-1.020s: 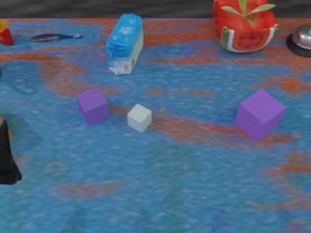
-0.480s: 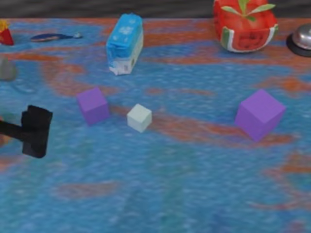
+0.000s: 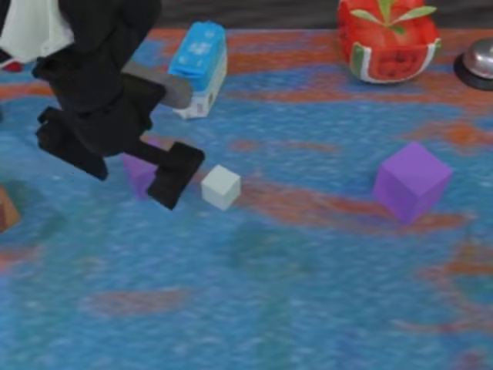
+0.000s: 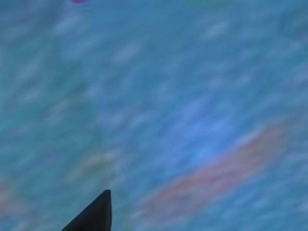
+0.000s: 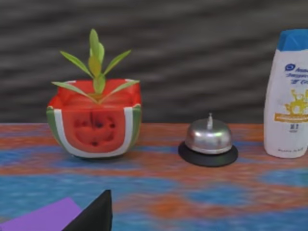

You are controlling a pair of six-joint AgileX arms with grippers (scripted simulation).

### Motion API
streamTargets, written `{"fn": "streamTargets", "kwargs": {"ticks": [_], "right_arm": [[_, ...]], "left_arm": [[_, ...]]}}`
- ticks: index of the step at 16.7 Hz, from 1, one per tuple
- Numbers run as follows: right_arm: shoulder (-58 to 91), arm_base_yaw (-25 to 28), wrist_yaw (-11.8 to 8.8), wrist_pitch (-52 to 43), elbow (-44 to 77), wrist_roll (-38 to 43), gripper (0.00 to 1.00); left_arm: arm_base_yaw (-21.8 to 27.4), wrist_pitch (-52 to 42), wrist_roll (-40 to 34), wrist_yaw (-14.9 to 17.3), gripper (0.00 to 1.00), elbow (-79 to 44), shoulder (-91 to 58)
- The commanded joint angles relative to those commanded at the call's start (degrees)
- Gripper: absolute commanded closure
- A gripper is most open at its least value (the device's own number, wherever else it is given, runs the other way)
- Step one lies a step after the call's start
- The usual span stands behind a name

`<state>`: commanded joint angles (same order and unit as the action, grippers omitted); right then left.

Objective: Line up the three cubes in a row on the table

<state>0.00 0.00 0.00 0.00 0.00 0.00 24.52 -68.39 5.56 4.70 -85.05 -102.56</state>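
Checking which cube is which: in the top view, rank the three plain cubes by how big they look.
1. Large matte purple cube, at the right.
2. Smaller matte purple cube, partly hidden under the left arm's claw, so its size is less sure.
3. Pale grey-white cube, smallest.

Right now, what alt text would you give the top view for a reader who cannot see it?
The left arm's gripper hovers over the smaller purple cube, largely hiding it, on the mottled blue table. The pale grey-white cube sits just right of it, and the large purple cube farther right. A blue-and-white carton, watermelon planter and bell line the far edge.
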Motion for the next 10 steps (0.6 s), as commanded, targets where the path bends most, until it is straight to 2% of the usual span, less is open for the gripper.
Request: {"fn": "streamTargets", "kwargs": {"ticks": [5,10], "right_arm": [[0.0,0.0,0.0,0.0,0.0,0.0,0.0],[0.0,0.0,0.0,0.0,0.0,0.0,0.0]], "left_arm": [[3.6,-8.2,-0.1,-2.0,0.0,-23.9,-23.6],[5.5,-8.8,-0.3,-4.1,0.0,-37.4,-33.4]]}}
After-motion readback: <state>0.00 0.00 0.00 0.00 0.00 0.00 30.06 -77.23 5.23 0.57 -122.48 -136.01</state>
